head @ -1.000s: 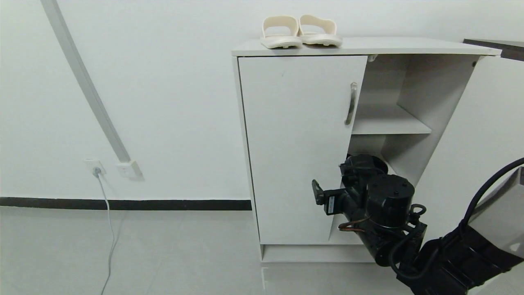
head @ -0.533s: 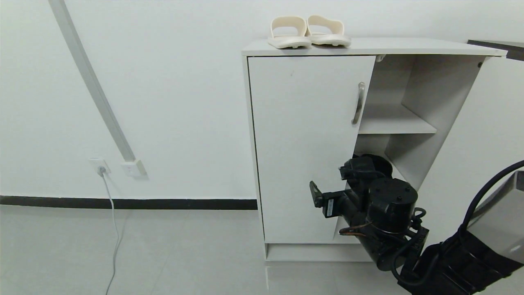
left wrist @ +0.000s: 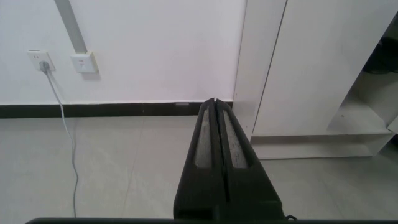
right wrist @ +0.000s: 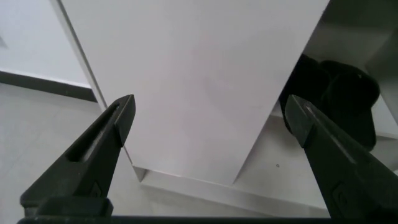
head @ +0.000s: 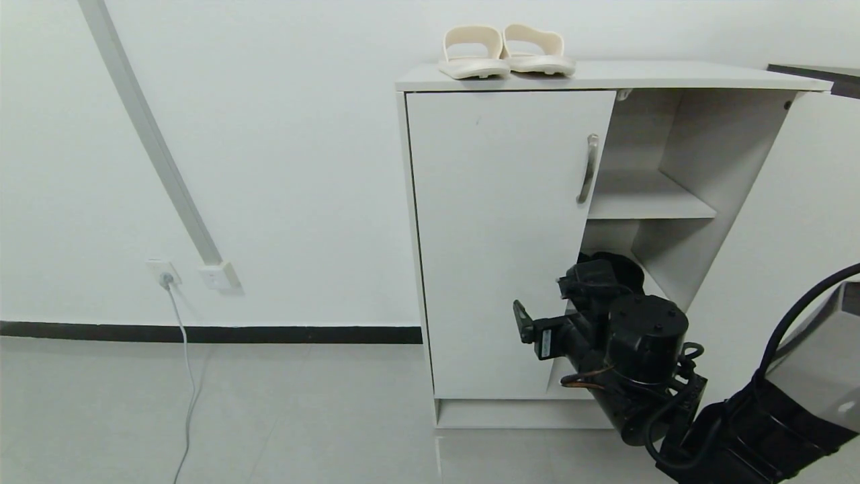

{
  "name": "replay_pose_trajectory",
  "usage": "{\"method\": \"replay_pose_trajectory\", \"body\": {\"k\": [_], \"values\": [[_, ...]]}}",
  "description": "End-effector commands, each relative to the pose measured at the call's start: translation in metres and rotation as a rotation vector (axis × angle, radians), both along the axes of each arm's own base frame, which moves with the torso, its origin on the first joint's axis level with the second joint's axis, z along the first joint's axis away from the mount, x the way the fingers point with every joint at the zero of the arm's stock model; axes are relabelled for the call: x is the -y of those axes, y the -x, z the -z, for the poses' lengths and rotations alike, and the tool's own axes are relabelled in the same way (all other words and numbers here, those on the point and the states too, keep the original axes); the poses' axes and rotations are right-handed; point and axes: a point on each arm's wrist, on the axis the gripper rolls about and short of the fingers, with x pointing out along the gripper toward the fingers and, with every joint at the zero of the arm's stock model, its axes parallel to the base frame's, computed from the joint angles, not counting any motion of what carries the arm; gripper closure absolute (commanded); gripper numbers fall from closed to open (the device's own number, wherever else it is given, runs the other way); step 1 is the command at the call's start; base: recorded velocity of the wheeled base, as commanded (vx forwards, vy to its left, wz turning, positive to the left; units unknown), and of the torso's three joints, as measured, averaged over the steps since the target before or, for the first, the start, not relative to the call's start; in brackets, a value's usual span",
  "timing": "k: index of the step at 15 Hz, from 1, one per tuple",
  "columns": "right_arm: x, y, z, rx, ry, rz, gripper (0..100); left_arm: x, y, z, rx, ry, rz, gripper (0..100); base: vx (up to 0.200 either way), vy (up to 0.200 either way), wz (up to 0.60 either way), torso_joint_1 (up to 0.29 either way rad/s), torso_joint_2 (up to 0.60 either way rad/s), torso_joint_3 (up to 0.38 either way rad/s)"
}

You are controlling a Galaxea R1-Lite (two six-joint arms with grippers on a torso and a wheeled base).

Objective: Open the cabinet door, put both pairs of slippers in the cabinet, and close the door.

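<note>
Glossy tiled floor (head: 269,417); smooth white cabinet (head: 504,235), rounded cream slippers (head: 505,52) on top

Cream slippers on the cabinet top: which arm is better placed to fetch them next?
Probably right. The right gripper is open at the open side of the cabinet, below the cream slippers; the left gripper is shut, low by the floor.

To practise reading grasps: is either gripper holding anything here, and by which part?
Nothing is held. The left gripper is shut on nothing; the right gripper is open and empty, facing the cabinet door.
</note>
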Motion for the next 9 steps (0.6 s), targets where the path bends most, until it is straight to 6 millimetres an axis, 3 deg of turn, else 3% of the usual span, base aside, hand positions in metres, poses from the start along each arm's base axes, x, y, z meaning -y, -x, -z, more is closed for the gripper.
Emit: {"method": "replay_pose_trajectory", "body": {"k": [1,4,6,9], "values": [[-0.0002,-0.0013,0.0005,0.000,0.000,0.004,0,0.0000,-0.0001,0.0001,-0.002,0.000,-0.001,100,0.000,0.000,0.00,0.000,0.00,0.000],[-0.0009,-0.0021,0.0020,-0.002,0.002,0.005,0,0.0000,-0.0001,0.0001,-0.002,0.000,-0.001,100,0.000,0.000,0.00,-0.002,-0.09,-0.101],[-0.0008,-0.0020,0.0014,-0.001,0.001,0.005,0,0.0000,-0.0001,0.0001,-0.002,0.000,-0.001,100,0.000,0.000,0.00,0.005,-0.17,-0.342],[-0.0008,-0.0020,0.0014,-0.001,0.001,0.005,0,0.0000,-0.0001,0.0001,-0.002,0.000,-0.001,100,0.000,0.000,0.00,0.032,-0.49,-0.370]]}}
